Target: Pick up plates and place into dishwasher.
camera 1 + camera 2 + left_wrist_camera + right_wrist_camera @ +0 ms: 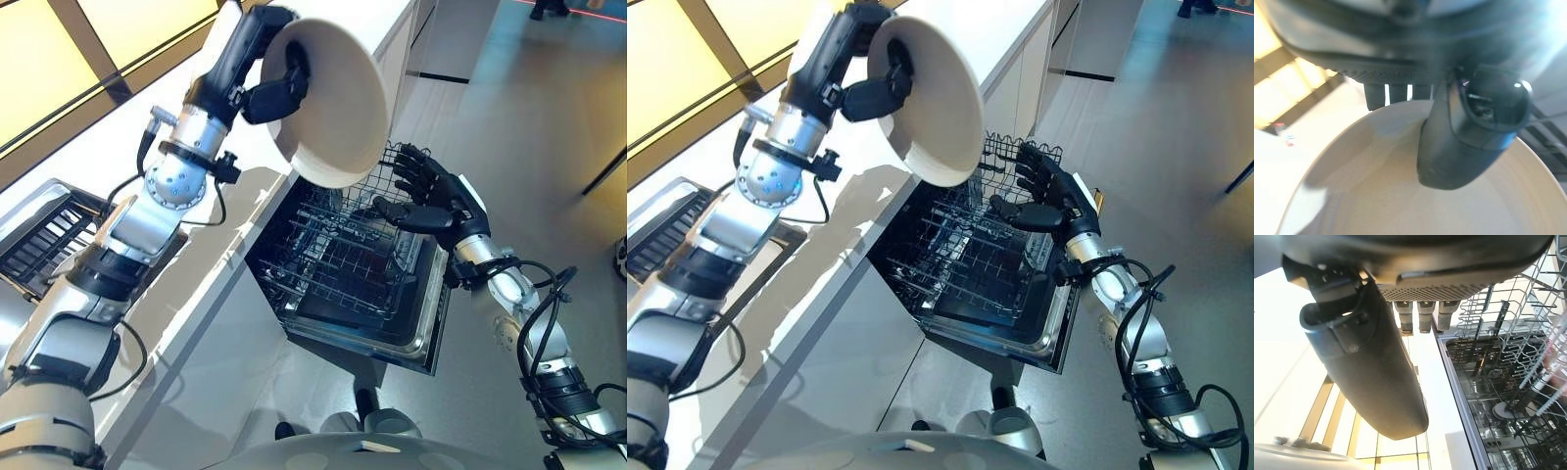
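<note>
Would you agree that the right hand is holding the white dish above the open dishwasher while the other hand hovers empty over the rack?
Not quite: the left hand grips the white dish, thumb inside, as the left eye view shows. The right hand hovers empty over the rack.

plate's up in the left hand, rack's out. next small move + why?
Probably lower the left hand toward the rack. The plate, pinched at its rim, hangs tilted above the counter edge, over the open dishwasher. The right hand, fingers relaxed, hovers at the rack's far side, so the near slots look free.
</note>
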{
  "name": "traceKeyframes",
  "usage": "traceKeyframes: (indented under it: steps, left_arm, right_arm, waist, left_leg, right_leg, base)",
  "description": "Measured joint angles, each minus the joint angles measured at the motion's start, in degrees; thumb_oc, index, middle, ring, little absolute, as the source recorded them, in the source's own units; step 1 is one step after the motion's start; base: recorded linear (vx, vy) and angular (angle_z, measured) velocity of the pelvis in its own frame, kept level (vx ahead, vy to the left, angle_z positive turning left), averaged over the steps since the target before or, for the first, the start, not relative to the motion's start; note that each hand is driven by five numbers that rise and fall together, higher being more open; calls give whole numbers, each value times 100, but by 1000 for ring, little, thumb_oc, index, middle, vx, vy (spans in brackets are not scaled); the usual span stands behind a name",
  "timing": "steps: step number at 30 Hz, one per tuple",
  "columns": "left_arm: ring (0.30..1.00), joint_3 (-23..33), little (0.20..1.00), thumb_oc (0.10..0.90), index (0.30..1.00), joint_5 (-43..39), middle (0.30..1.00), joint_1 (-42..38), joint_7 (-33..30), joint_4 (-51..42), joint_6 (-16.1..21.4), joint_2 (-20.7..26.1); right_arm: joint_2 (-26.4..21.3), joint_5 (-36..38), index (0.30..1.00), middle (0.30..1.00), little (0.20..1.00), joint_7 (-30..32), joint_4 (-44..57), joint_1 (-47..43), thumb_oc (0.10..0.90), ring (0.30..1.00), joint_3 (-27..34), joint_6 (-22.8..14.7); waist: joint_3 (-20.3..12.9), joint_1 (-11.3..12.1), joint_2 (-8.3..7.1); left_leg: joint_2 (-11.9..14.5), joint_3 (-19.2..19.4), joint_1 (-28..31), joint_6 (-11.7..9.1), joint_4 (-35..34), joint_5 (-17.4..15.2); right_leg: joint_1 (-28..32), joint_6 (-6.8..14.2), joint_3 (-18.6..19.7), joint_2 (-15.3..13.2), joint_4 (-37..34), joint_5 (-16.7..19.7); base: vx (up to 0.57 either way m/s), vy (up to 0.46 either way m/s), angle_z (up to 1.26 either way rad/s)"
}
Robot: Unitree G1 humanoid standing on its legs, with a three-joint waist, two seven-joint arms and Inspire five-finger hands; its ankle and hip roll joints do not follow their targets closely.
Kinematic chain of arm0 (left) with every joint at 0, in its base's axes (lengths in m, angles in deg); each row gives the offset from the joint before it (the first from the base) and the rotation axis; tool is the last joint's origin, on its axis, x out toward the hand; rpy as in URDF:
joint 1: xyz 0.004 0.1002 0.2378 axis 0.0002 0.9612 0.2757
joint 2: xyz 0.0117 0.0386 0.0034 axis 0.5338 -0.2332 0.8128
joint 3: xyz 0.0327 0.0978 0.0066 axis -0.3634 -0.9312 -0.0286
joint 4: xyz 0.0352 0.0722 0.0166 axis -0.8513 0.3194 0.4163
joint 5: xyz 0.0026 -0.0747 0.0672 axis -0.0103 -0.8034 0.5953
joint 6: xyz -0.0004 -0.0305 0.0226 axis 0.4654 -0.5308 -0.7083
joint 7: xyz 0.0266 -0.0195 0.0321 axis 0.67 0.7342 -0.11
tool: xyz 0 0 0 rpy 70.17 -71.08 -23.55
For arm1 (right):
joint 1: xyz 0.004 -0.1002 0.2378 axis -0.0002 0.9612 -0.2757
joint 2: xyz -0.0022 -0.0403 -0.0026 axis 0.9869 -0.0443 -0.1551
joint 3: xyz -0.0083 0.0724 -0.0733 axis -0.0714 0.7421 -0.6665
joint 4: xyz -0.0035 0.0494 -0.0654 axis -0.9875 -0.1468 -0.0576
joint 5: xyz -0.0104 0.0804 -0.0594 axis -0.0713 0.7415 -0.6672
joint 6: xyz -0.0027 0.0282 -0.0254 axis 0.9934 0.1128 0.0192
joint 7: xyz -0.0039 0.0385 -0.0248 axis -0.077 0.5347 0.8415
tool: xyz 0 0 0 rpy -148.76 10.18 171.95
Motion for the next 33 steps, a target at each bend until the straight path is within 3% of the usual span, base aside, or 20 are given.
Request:
traceKeyframes:
  steps: [7, 14, 23, 33]
  left_arm:
    - [300, -144, 200, 100, 300, 214, 300, -536, -276, -428, -106, 98]
    - [300, -226, 200, 100, 300, 368, 300, -533, -551, -487, -77, 97]
    - [300, -234, 200, 100, 300, 1305, 300, -86, -944, -308, 546, -80]
    - [300, -233, 200, 100, 300, 1682, 300, 423, -1380, 141, 1196, -385]
  right_arm:
    - [0, 294, 900, 900, 900, -46, 33, -133, 800, 900, -2, 114]
    - [2, 513, 900, 900, 900, -234, 275, -133, 800, 900, -2, 211]
    - [17, 908, 900, 900, 900, -508, 487, -136, 800, 900, -4, 212]
    - [58, 1283, 900, 900, 900, -512, 495, -128, 800, 900, -3, 210]
  waist:
    - [-1, -143, 2]
    - [-3, -145, 6]
    - [-5, -132, 7]
    - [-7, -147, 3]
  left_leg:
    - [5, 21, 1, -7, -1, -10]
    - [6, 23, 5, -9, 5, -11]
    - [8, 27, 19, -9, 7, -13]
    - [13, 50, 48, -9, 2, -13]
  right_leg:
    - [-8, 1, 9, 5, 0, -1]
    - [-10, 1, 13, 9, 0, -1]
    - [-2, -1, 18, 13, 1, 0]
    - [7, 0, 54, 23, 1, 2]
  base:
    - [0, 0, 0]
    - [0, 0, 0]
    - [0, 0, 0]
    - [1, 0, -1]
